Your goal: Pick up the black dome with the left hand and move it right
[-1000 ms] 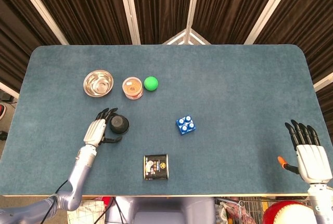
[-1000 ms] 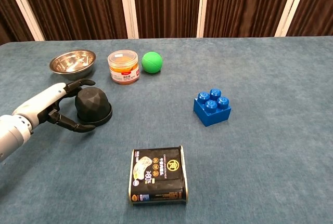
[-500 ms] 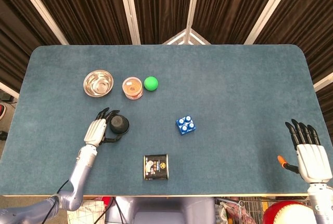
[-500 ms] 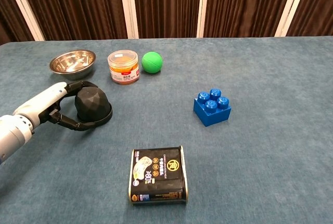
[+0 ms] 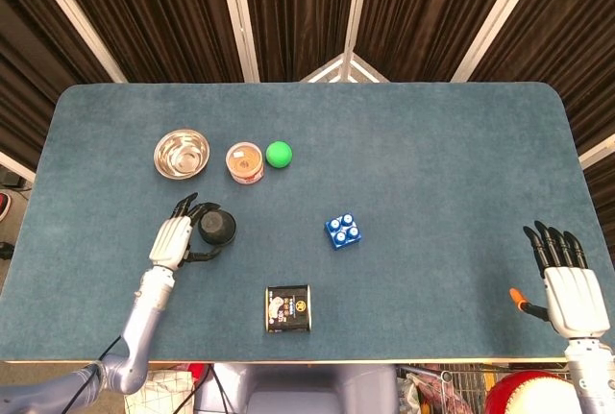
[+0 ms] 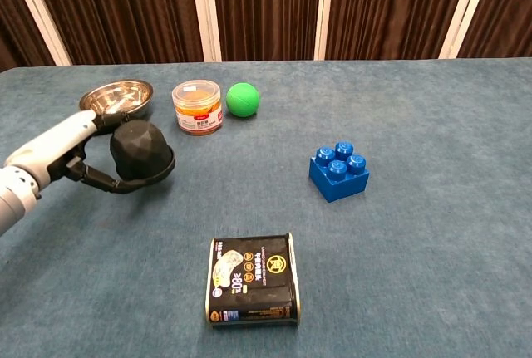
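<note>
I've got my left hand (image 6: 62,152) wrapped round the black dome (image 6: 138,151), fingers curled under it. Looks lifted off the desk (image 6: 432,233). Next I carry it right, twd the blue block (image 6: 339,170), w/o dropping it.

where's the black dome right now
The black dome sits in the left hand at the table's left side, just in front of the steel bowl and orange jar.

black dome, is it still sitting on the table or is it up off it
Up off it. The left hand grips the black dome, which in the chest view sits higher than half a second ago, tilted, base clear of the table.
</note>
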Tool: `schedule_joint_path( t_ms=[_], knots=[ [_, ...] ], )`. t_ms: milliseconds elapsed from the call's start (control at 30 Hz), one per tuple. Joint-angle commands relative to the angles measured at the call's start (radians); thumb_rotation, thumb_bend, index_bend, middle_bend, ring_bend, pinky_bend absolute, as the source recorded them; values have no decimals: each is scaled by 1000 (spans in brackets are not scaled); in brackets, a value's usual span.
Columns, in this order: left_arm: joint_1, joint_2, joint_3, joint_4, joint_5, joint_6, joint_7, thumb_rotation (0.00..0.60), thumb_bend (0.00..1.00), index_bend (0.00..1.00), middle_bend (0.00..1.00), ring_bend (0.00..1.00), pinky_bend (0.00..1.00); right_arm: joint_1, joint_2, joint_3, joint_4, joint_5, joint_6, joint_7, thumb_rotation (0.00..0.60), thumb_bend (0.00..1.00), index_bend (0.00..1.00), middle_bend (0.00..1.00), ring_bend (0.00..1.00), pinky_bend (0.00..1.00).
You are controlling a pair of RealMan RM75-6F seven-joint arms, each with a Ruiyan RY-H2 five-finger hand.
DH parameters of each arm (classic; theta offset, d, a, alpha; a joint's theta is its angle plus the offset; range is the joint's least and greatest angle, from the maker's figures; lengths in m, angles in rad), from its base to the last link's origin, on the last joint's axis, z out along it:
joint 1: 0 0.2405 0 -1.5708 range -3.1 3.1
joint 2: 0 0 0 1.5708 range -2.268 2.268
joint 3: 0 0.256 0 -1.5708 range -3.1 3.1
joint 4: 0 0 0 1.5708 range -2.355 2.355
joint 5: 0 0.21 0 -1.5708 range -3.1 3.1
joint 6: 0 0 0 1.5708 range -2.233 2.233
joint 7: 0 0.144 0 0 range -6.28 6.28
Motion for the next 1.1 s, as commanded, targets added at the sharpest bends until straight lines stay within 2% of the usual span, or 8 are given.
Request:
schedule_joint_path(
  t_ms=[33, 467, 700, 800, 867, 933, 1033, 1100],
  knots=[
    [5, 53, 10, -91, 43, 48, 62, 600, 465, 292, 402, 0, 0, -5, 5, -4, -9, -7, 8, -2, 600, 233, 0, 0, 2, 0],
    [-21, 178, 18, -308, 179, 172, 577, 600, 465, 291, 406, 0, 0, -5, 15, -2, -27, -8, 11, -3, 600, 233, 0, 0, 2, 0],
    [-52, 179, 24, -272, 294, 229, 938, 600, 465, 304, 420, 0, 0, -5, 16, -2, -20, -13, 13, 11, 600, 233, 0, 0, 2, 0],
    [-52, 168, 25, -267, 307, 240, 1021, 600, 465, 306, 426, 0, 0, -5, 12, -3, -20, -14, 13, 11, 600, 232, 0, 0, 2, 0],
    [-45, 162, 23, -291, 280, 234, 999, 600, 465, 314, 426, 0, 0, -6, 11, -3, -19, -15, 16, 10, 600, 232, 0, 0, 2, 0],
    [-32, 159, 19, -358, 206, 201, 880, 600, 465, 321, 424, 0, 0, -6, 14, -1, -19, -14, 16, 13, 600, 233, 0, 0, 2, 0],
    [-10, 182, 1, -515, 48, 110, 632, 600, 465, 341, 418, 0, 0, -6, 13, -2, -20, -16, 16, 12, 600, 233, 0, 0, 2, 0],
    [-3, 247, -40, -672, -98, -13, 371, 600, 465, 344, 410, 0, 0, -5, 12, -2, -20, -17, 16, 11, 600, 232, 0, 0, 2, 0]
  ],
)
